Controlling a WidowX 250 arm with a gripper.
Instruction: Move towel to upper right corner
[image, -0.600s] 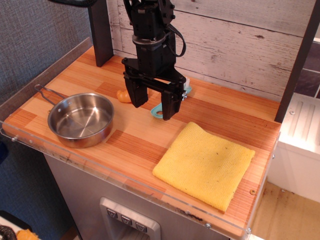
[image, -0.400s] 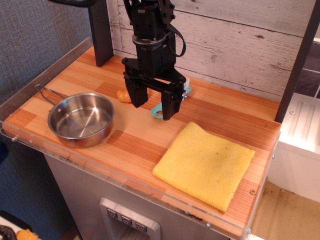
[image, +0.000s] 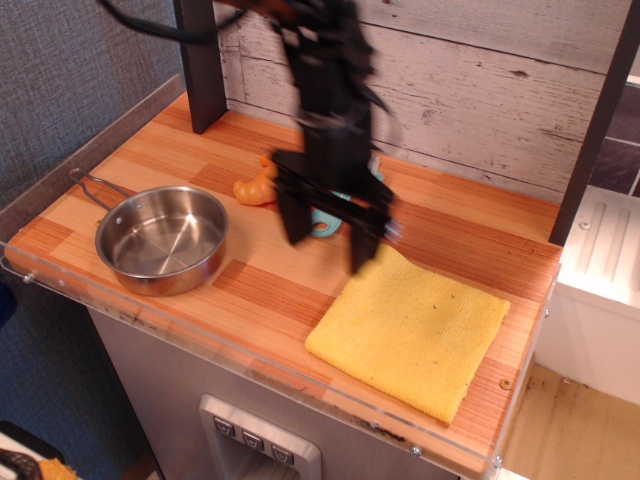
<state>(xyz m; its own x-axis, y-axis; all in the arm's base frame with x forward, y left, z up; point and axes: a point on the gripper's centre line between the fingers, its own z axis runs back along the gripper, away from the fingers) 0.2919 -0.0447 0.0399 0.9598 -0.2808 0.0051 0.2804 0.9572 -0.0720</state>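
From the one view you have, the gripper (image: 330, 232) has just swung right and toward the front of the table. A moment ago it hung sharp and steady over the middle of the tabletop (image: 270, 285); now the whole arm reads as a motion smear. Its two dark fingers stand well apart, nothing between them. The right fingertip (image: 363, 255) sits just at the far-left corner of the towel (image: 410, 330), though the blur will not let you say whether it touches the cloth.

The towel itself has not budged. It lies flat at the front right of the table, its near corner close to the clear plastic edge. The upper right corner (image: 520, 215), where the planks meet the whitewashed wall, holds nothing yet.

With the arm out of the way you now see more of the orange croissant toy (image: 255, 186), behind the steel pan (image: 162, 238). A teal object (image: 322, 220) peeks out between the fingers.

This looks like the start of the reach for the towel, so the carry is all still ahead. Watch the descent: flat cloth gives little to pinch.
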